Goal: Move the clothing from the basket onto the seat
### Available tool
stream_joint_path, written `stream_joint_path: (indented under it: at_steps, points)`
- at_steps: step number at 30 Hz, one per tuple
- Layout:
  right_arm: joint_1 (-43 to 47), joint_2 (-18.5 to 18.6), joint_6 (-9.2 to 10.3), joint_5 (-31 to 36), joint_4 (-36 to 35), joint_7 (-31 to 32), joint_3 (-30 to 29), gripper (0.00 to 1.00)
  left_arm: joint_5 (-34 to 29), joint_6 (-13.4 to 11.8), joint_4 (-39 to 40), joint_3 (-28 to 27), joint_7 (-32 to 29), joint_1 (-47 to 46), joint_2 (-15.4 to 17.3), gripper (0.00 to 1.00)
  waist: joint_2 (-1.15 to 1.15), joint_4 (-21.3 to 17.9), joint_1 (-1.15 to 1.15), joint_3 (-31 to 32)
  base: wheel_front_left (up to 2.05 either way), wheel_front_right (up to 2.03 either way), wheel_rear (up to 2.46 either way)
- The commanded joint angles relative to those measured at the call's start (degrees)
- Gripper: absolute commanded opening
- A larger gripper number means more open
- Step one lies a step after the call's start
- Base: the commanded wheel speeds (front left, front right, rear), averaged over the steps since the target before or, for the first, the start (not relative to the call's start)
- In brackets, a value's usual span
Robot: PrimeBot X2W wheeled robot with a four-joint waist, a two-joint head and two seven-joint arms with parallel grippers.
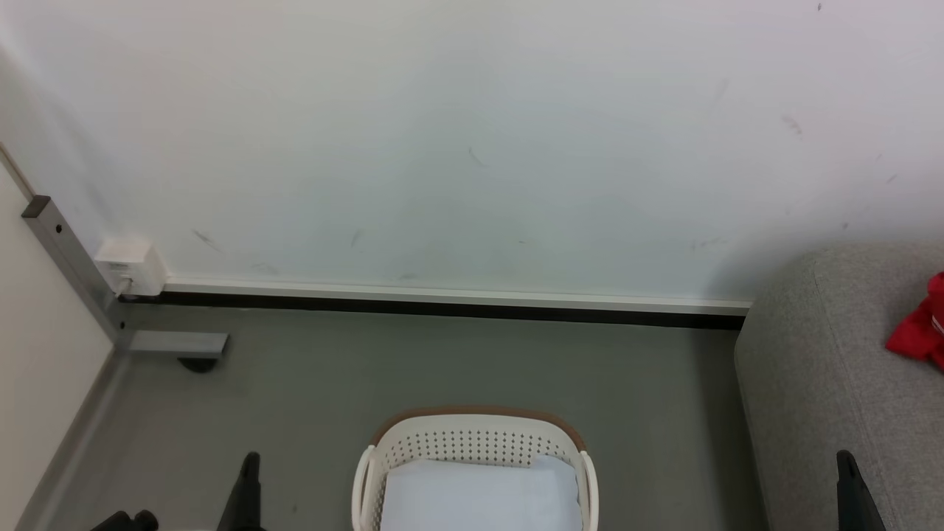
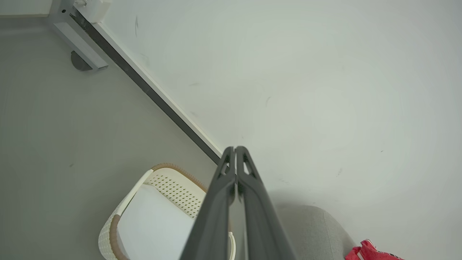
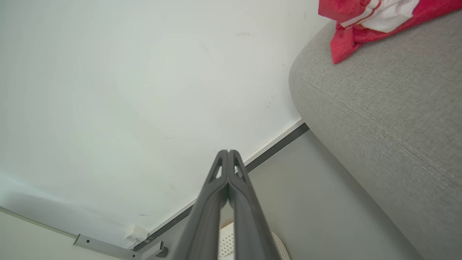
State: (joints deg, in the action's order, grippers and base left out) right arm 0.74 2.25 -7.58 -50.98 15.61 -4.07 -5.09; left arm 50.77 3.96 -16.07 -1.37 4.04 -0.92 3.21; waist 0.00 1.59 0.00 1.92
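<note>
— Where to find the clothing?
— Over on the seat, at the far right of the head view. Red and bunched up, with white stripes. Lying right on top of the grey cushion, near the wall. Partly cut off by the picture's edge.
— Touching the basket?
— No. Well apart from it. Down on the floor, to the left of the seat, close to the robot. Cream, with lots of little holes and a brown rim.
— Anything inside?
— A pale white sheet, lying flat.
— And the left gripper?
— Pinched tight, finger against finger, with nothing in between. Up in the air, left of the basket, pointing toward the wall.
— Same for the right gripper?
— Yes. Clenched as well, holding nothing. Close to the seat, well apart from the clothing.
— And further out?
— Small dark marks on the white wall. A dark strip along its bottom edge. Over in the left corner, a little white box on the wall, and below it a grey metal bar low over the floor.
</note>
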Motion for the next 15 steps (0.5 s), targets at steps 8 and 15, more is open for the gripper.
stream_joint_path:
  at_steps: [8,15]
  points:
    - [-2.3,0.6,0.07,-6.6,-1.0,1.6,-0.4,0.00,6.6,0.7,1.0,-1.0,-1.6,-1.8,0.1,0.00,0.00,-0.2,0.00,-0.2,0.00,0.00,0.00]
    - [-2.8,0.7,0.07,-11.0,-1.1,2.8,-0.5,0.00,11.1,1.1,1.2,-1.6,-2.8,-2.3,0.1,0.00,0.00,-0.3,0.00,-0.4,0.00,0.00,0.00]
